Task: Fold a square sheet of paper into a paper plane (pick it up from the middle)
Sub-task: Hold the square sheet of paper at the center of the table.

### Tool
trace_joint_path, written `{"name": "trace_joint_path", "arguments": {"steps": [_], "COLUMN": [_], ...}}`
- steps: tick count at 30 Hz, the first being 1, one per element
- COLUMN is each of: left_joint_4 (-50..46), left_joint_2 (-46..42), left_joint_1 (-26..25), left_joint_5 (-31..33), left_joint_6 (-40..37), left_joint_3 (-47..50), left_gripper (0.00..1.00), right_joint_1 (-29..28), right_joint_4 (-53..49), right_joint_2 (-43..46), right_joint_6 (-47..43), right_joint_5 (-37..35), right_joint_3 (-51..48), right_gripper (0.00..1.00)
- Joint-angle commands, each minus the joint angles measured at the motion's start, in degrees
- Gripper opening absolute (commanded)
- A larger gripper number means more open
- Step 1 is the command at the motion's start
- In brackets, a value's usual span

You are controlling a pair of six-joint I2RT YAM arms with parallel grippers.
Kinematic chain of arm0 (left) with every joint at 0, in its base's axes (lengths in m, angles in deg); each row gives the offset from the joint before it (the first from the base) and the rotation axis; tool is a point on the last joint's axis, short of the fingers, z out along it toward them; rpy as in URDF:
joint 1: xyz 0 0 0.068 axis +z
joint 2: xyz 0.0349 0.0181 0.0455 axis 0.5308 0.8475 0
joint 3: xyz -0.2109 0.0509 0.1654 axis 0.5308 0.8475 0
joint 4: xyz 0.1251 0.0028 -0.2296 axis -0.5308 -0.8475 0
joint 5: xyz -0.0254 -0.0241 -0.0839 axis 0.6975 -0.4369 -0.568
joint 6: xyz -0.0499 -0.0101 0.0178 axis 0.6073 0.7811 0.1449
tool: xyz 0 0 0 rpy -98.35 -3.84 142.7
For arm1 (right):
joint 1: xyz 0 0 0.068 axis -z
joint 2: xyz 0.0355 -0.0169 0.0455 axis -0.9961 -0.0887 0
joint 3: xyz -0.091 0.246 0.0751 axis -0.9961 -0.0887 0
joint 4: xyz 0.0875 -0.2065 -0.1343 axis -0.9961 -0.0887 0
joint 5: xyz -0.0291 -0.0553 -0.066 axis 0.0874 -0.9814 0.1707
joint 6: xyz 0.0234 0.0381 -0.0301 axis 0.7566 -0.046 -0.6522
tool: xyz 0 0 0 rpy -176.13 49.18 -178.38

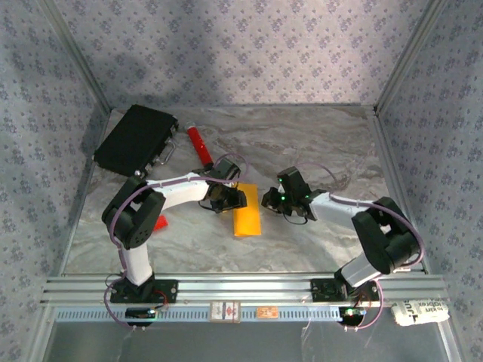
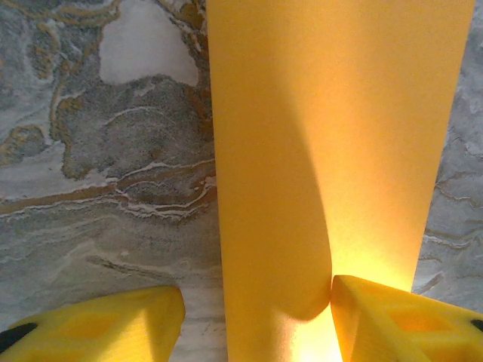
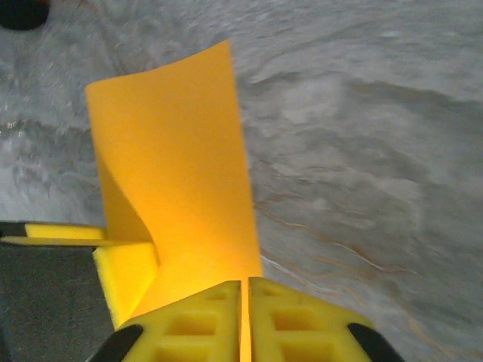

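The square sheet of paper [image 1: 247, 219] is orange-yellow and bent over into a narrow strip at the table's middle. My left gripper [image 1: 229, 198] sits at its far left end. In the left wrist view the paper [image 2: 332, 128] rises between the yellow fingers [image 2: 113, 324] of the left gripper [image 2: 256, 305], which stand apart; it touches just the right one. My right gripper [image 1: 273, 200] is at the strip's far right corner. Close up, the right gripper [image 3: 245, 290] is shut, with the curled paper [image 3: 181, 166] not held but only showing behind the slit.
A black case [image 1: 136, 139] lies at the back left, with a red cylinder [image 1: 198, 145] beside it. A small red block [image 1: 160, 222] rests by the left arm's base. Patterned walls enclose the marble table [image 1: 324, 143] on three sides.
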Motion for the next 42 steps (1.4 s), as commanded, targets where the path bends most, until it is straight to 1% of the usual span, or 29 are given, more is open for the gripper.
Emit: {"name": "trace_joint_path", "arguments": {"steps": [1,11,18,21,25,28,34,36,39,42], "left_joint_4": [2.0,2.6,2.8,2.2,2.1,2.8,8.1,12.5,20.8,28.4], "left_joint_2": [6.9,7.1,7.0,6.3,2.8,-1.7,-9.7,-11.4,-12.1,-10.9], "left_joint_1": [-0.7,-0.8,-1.0,-0.9,-0.9,-0.1,1.7,2.5,3.4,3.9], "left_joint_5": [2.4,2.2,2.0,1.4,-0.4,-1.6,-5.2,-8.1,-12.3,-16.8], "left_joint_6": [-1.5,-1.3,-1.4,-1.2,-1.0,-0.2,1.6,3.0,6.7,9.7], "left_joint_3": [2.8,3.1,2.8,2.1,0.7,0.4,2.6,4.8,8.9,11.9], "left_gripper": [0.58,0.58,0.58,0.58,0.59,0.6,0.61,0.57,0.36,0.17], "right_joint_1": [-1.5,-2.9,-3.0,-2.9,-1.8,-0.9,0.1,0.2,0.2,0.1], "right_joint_4": [3.9,7.1,3.6,1.6,-1.2,-3.7,-6.2,-6.2,-6.2,-6.0], "right_joint_2": [-3.3,-10.1,-13.0,-12.8,-12.0,-11.5,-12.5,-12.7,-12.6,-12.5], "right_joint_6": [1.1,2.3,1.1,-0.6,-3.8,-7.2,-10.2,-10.1,-9.6,-9.0], "right_joint_5": [3.0,5.1,3.9,2.2,2.2,3.0,5.2,5.1,4.3,3.7], "right_joint_3": [2.6,4.8,2.4,1.2,1.3,2.7,4.8,4.9,4.8,4.5], "right_gripper": [0.0,0.0,0.0,0.0,0.0,0.0,0.0,0.0,0.0,0.0]}}
